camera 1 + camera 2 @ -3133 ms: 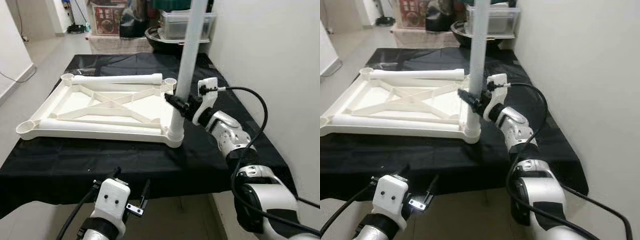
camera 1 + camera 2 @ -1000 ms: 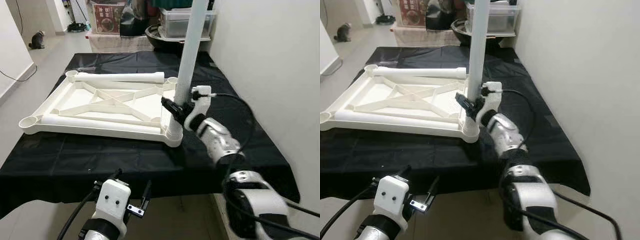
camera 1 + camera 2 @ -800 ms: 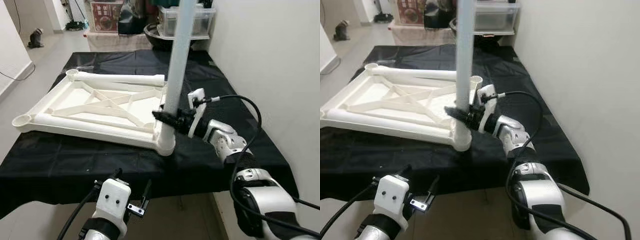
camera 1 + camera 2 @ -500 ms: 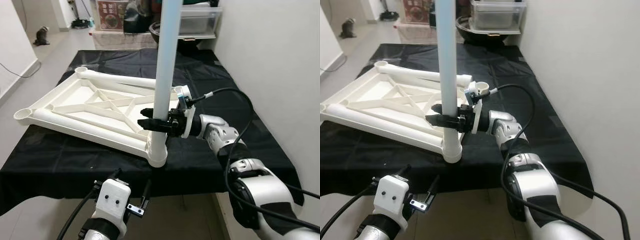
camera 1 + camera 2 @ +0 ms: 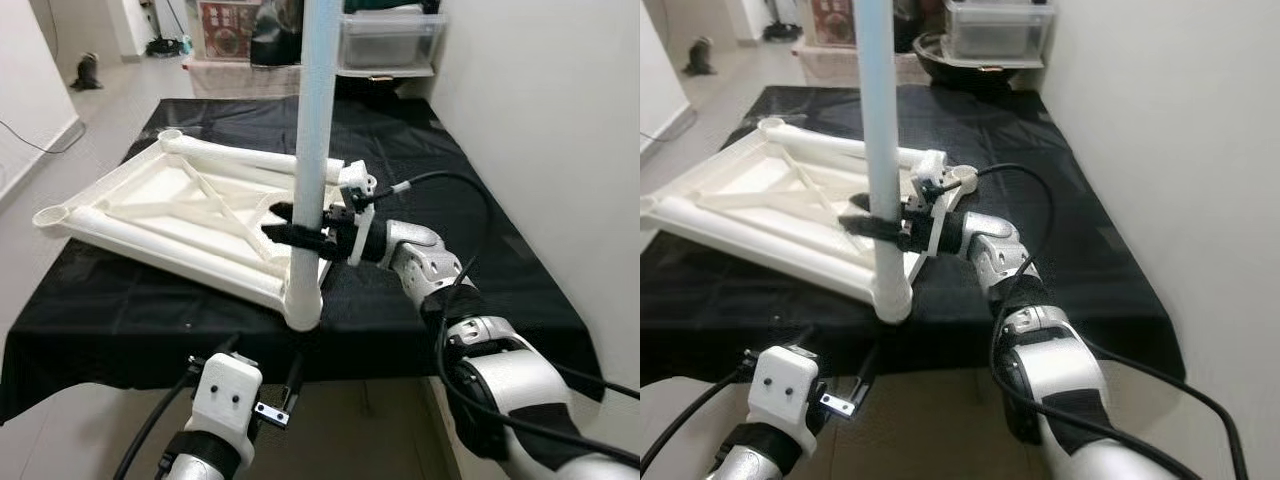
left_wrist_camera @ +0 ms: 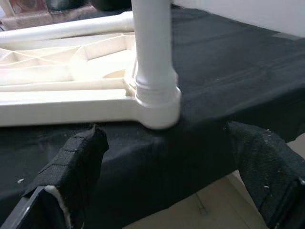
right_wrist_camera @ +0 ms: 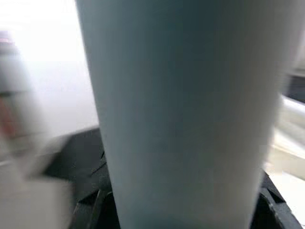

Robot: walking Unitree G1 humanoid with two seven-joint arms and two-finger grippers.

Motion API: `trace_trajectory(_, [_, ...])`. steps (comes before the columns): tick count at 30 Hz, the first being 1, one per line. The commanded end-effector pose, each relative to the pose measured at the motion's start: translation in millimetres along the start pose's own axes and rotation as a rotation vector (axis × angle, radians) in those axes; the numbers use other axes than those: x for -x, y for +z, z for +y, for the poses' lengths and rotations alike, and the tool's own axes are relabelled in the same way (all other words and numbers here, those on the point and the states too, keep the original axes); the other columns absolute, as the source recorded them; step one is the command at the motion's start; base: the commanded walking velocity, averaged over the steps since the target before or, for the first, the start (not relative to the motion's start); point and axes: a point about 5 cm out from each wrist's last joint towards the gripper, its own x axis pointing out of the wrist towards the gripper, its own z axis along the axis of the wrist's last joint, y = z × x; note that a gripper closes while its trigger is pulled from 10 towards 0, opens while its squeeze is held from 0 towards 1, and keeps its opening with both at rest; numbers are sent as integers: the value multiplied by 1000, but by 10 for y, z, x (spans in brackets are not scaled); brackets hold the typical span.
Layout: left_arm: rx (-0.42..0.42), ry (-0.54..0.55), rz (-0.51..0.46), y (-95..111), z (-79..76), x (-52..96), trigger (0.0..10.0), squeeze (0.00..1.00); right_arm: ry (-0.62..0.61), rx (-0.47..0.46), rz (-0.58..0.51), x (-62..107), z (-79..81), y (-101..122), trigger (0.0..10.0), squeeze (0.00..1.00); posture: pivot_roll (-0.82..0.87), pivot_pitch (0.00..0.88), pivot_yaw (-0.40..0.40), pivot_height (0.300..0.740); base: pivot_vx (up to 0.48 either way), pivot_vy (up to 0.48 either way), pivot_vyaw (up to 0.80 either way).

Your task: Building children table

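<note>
Right hand (image 5: 285, 225) is clamped on the upright white leg (image 5: 312, 150) seated in the tabletop's (image 5: 180, 215) near corner socket on the black counter (image 5: 480, 270). Left hand (image 6: 162, 191), fingers apart, is held in front of the counter edge, facing that socket (image 6: 155, 102).

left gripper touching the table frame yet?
No: the left gripper is held open in front of the edge of the black-draped table, apart from the white frame, while the right gripper clamps the upright leg.

tabletop frame (image 5: 190, 215): white | upright leg (image 5: 315, 120): white | cloth (image 5: 500, 270): black | claw fingers (image 5: 285, 233): black
</note>
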Motion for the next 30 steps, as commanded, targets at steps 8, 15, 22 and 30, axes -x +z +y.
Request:
trace_trajectory(8, [1,-3,9,-33,-9,-1,10000,0,-799,0,96,394,-482,-234,0,0,87,84,-42,740,0,0,0])
trace_trajectory(15, [-1,-5,5,-35,-2,-27,10000,0,-1228,-49,80,531,-389,-404,0,0,91,80,-45,740,0,0,0])
trace_trajectory(22, [-3,-2,2,-34,9,-41,10000,0,-1033,-78,-41,224,-187,-331,10000,1000,88,80,-45,740,0,0,0])
trace_trajectory(30, [-2,-1,0,-36,8,-46,10000,0,-509,-235,-169,17,-133,-84,10000,0,81,83,-48,740,0,0,0])
